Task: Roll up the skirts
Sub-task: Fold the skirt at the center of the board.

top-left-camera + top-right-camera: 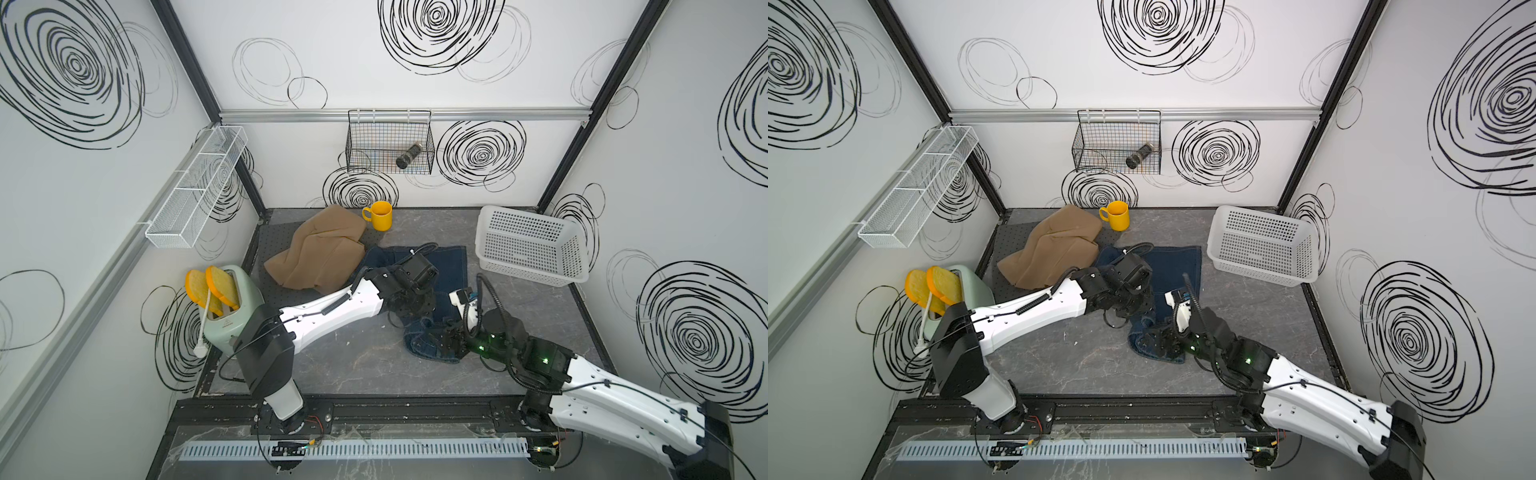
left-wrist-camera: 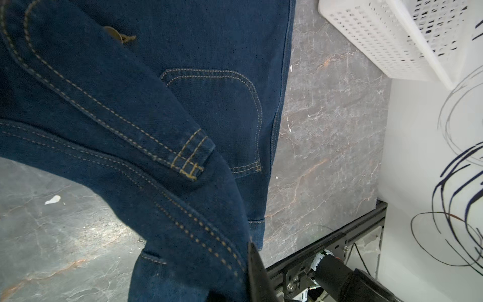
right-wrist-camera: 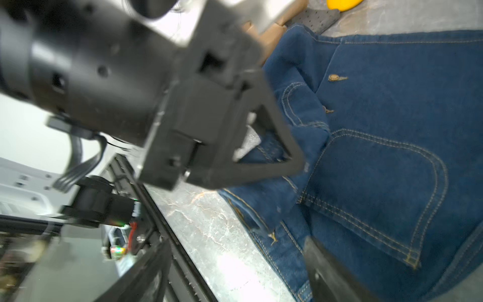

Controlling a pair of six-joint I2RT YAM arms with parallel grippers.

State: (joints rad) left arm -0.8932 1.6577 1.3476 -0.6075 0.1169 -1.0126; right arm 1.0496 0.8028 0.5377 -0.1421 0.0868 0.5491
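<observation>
Nearest the bases, the right claw (image 1: 446,340) hangs low over the bunched near end of the denim skirt (image 1: 451,266). I cannot tell whether it touches the cloth or sits just above it. In its wrist view both fingers show at the bottom edge, wide apart, and no cloth sits between them. I read it as spread open and holding nothing. The right arm comes in from its own side with the elbow folded and the wrist tipped down.

A little farther out, the left claw (image 3: 298,164) is pinched closed on a raised fold of the same skirt, about midway along it. Its wrist view shows denim lifted off the tabletop (image 1: 353,357). The left arm stretches low and diagonally across, wrist bent downward.

The skirt's long axis runs outward from the robot, with the near end crumpled and the far part flat. Rolling probably has to travel along that axis, and the right claw sits nearer the starting end.

Beyond, to the left, the tan skirt (image 1: 320,253) lies in a loose, unrolled heap beside a yellow mug (image 1: 380,216). A white basket (image 1: 528,249) stands at the far right. No third skirt shows.
</observation>
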